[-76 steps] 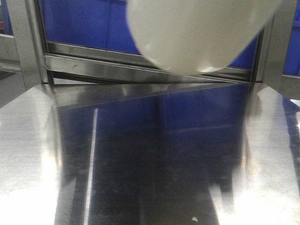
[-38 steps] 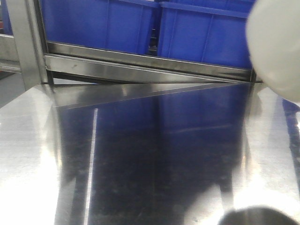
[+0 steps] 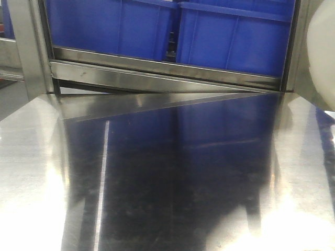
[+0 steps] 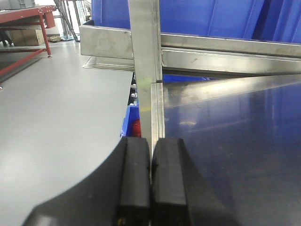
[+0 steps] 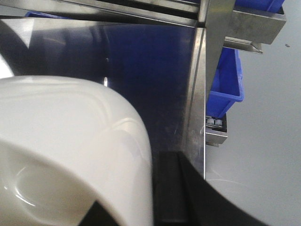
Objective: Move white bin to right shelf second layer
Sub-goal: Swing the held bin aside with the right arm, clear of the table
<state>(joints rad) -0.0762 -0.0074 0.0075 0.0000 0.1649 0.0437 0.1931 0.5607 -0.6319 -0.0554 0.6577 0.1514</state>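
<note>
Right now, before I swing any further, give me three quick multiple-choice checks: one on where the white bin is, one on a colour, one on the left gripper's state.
1. Where does the white bin show in the front-facing view?
A. At the right edge
B. Dead centre
C. At the left edge

2. What colour are the crates behind the steel rail?
A. Red
B. Blue
C. Green

3. How is the left gripper?
A. Wide open
B. Shut on the bin
C. Shut, holding nothing

Answers:
1 A: only the bin's curved side shows, against the right border of the picture.
2 B: both crates above the rail are plainly blue.
3 C: the left wrist view shows the jaws pressed together with nothing between them.
</note>
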